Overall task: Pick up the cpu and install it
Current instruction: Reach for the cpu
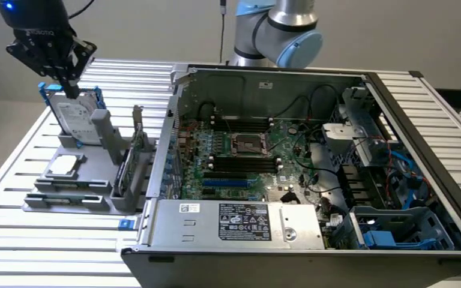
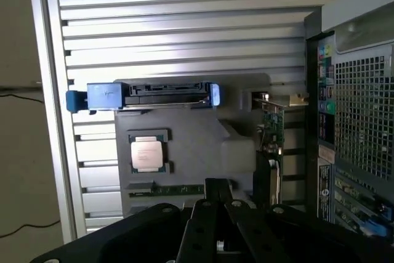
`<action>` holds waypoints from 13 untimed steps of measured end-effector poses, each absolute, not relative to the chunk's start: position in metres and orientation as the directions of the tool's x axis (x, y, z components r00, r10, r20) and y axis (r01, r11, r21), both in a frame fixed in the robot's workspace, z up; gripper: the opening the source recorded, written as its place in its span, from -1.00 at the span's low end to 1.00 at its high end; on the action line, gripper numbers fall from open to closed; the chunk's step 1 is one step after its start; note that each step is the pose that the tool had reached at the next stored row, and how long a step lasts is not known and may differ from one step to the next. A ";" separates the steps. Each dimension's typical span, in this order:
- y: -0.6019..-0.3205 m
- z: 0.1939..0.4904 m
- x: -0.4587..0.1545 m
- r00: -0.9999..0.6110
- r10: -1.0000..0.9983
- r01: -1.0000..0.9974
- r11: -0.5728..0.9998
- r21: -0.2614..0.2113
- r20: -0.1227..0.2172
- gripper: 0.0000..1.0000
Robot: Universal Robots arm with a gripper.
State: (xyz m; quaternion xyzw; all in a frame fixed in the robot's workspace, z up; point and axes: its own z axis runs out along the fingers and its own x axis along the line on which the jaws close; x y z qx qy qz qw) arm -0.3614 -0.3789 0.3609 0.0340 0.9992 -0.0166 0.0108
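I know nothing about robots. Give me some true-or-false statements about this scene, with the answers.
1. The cpu lies in the grey holder, outside the computer case. True.
2. The end effector grips the cpu. False: it is shut and sits near the top of the hard drive, apart from the cpu.
3. The motherboard socket holds the cpu. False: the cpu lies in the holder.
4. The case stands open. True.

Support: a slatted metal table (image 1: 18, 165) is seen under everything.
Exterior view's left: a grey parts holder (image 1: 94, 174) is set flat on the slats.
Exterior view's right: an open computer case (image 1: 271, 90) is laid just beside it.
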 end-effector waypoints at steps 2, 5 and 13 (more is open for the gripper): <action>-0.378 0.358 -0.371 -0.997 0.067 0.068 0.997 -0.033 -0.023 -0.79; -0.376 0.355 -0.384 -0.997 0.067 0.068 0.997 -0.034 -0.023 -0.79; -0.372 0.346 -0.418 -0.998 0.067 0.068 0.997 -0.036 -0.022 -0.79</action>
